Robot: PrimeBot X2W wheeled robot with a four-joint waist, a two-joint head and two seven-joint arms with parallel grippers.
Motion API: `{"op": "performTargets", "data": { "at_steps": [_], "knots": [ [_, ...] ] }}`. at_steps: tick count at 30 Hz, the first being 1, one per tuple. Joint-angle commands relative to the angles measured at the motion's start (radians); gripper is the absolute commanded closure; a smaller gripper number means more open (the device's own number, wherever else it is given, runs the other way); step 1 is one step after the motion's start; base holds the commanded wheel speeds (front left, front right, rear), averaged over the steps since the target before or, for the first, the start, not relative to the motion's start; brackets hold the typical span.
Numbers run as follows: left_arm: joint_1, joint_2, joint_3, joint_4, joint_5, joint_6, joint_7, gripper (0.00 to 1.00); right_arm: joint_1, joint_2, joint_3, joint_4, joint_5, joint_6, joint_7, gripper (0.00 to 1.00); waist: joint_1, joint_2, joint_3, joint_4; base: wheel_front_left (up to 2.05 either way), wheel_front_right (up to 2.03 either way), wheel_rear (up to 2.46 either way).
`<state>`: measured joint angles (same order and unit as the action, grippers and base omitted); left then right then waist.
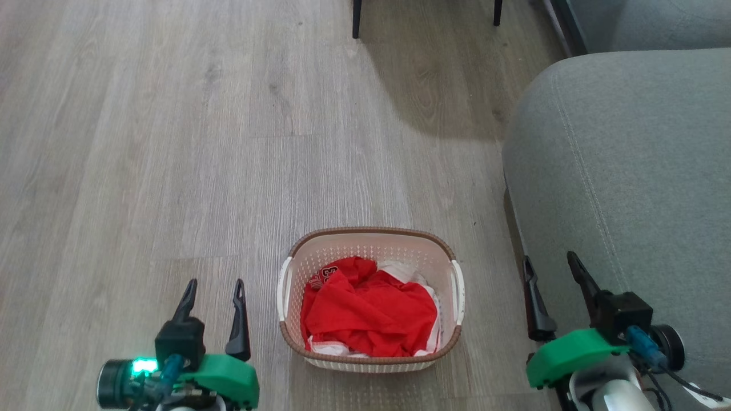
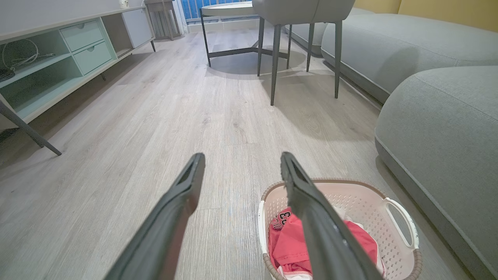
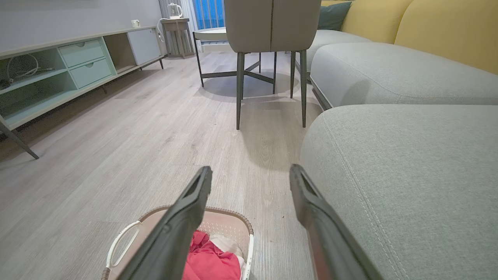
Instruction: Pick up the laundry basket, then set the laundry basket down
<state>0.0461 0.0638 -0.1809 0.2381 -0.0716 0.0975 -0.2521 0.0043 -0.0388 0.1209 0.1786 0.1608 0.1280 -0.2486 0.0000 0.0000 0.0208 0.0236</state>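
One basket (image 1: 365, 250), two pincers (image 1: 216, 282) (image 1: 548, 258) (splayed)

From 9 round to 12 o'clock of my left gripper (image 1: 215, 283), its fingers wide apart, the wood floor (image 1: 171, 142) lies free. At its 3 o'clock a narrow gap separates it from the laundry basket (image 1: 371, 231), whose inside is heaped with red clothes (image 1: 371, 311). My right gripper (image 1: 548, 258), also spread, hangs at the edge of the grey sofa (image 1: 617, 171), which blocks 12 through 3. A floor strip runs between basket and sofa. Chair legs (image 1: 356, 20) stand far off at 12.
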Motion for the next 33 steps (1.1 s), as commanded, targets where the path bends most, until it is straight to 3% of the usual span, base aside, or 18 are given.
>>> {"op": "performTargets", "data": {
  "at_steps": [1, 21, 27, 33],
  "knots": [
    [-0.022, 0.002, 0.037, -0.027, 0.005, 0.001, -0.010, 0.00, -0.051, -0.011, 0.022, -0.032, -0.005, 0.003, -0.013, 0.00, 0.0000, 0.0000, 0.000, 0.000, 0.00, 0.00, 0.00],
    [-0.045, -0.008, 0.036, -0.013, 0.004, -0.024, -0.010, 0.00, -0.076, -0.011, 0.013, -0.021, -0.019, 0.003, -0.013, 0.00, 0.0000, 0.0000, 0.053, 0.002, 0.00, 0.00, 0.00],
    [-0.103, -0.010, 0.039, 0.016, -0.013, -0.041, -0.010, 0.00, -0.127, -0.011, 0.007, 0.005, -0.025, 0.003, -0.013, 0.00, 0.0000, 0.0000, 0.142, 0.001, 0.00, 0.00, 0.00],
    [-0.212, -0.012, 0.039, 0.047, -0.020, -0.053, -0.010, 0.00, -0.227, -0.011, 0.011, 0.052, -0.033, 0.003, -0.013, 0.00, 0.0000, 0.0000, 0.298, -0.001, 0.00, 0.00, 0.00]
  ]
}}
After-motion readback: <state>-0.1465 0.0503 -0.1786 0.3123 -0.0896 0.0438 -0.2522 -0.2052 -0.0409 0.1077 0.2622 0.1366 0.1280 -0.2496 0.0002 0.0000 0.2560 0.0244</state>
